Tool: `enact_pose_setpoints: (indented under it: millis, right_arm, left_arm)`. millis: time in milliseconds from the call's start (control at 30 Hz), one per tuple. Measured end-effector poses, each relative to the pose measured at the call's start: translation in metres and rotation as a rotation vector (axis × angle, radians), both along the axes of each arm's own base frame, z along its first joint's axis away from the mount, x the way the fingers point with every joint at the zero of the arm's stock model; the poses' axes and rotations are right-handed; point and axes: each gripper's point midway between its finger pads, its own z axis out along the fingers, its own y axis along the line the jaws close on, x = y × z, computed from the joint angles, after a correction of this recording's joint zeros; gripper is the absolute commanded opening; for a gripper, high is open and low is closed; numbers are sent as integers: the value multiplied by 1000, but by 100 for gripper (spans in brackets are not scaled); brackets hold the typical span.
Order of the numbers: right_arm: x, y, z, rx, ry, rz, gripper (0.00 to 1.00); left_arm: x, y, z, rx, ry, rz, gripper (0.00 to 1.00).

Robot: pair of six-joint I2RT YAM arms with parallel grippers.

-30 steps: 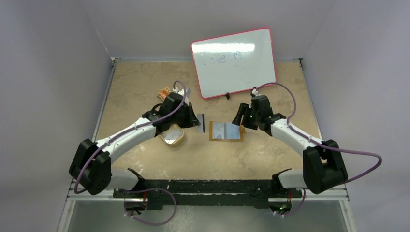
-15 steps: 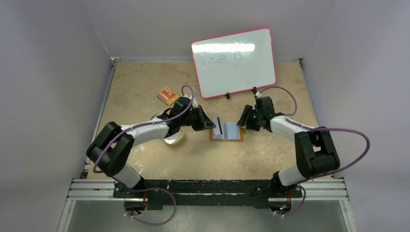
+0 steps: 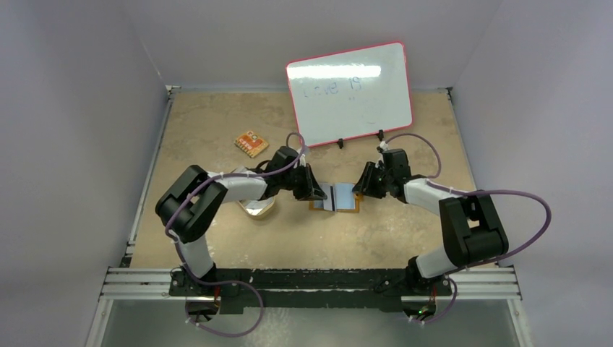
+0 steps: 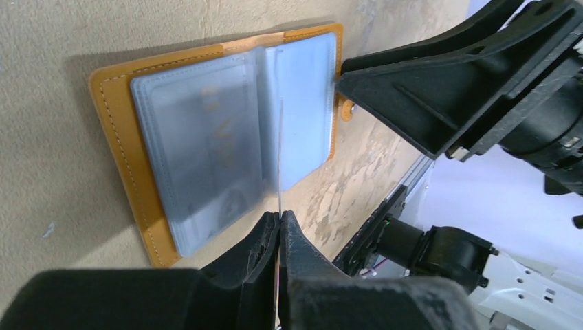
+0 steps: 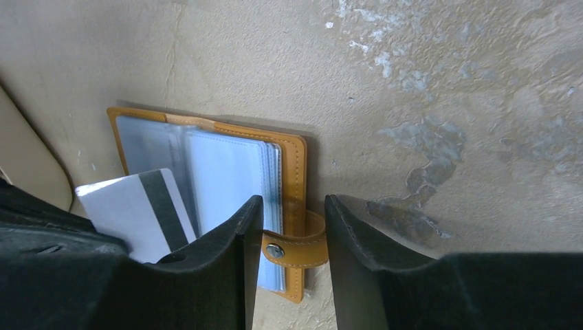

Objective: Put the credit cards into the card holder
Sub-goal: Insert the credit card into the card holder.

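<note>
Between left claw [image 4: 280,220] tips (pinched), card [image 5: 134,206]

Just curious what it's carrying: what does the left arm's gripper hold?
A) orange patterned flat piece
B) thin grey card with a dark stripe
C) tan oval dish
B: the left gripper pinches a thin grey-silver dark-striped card over the open orange leather-like card holder.

Top cam looks down on the whole counter [image 3: 217,123] from behind; both wrist cams closely share the card holder [image 4: 206,137]
</note>
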Motion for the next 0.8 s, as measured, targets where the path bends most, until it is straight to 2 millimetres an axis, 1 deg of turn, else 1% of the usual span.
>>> enact_pose_setpoints:
  millis: [467, 800]
  right_arm:
    - [-1, 4, 0, 21, -12, 17, 41]
    - [-1, 4, 1, 22, -14, 19, 41]
  left_arm:
    - [2, -3, -25, 77, 2, -92, 0]
    - [8, 2, -30, 161, -25, -135, 0]
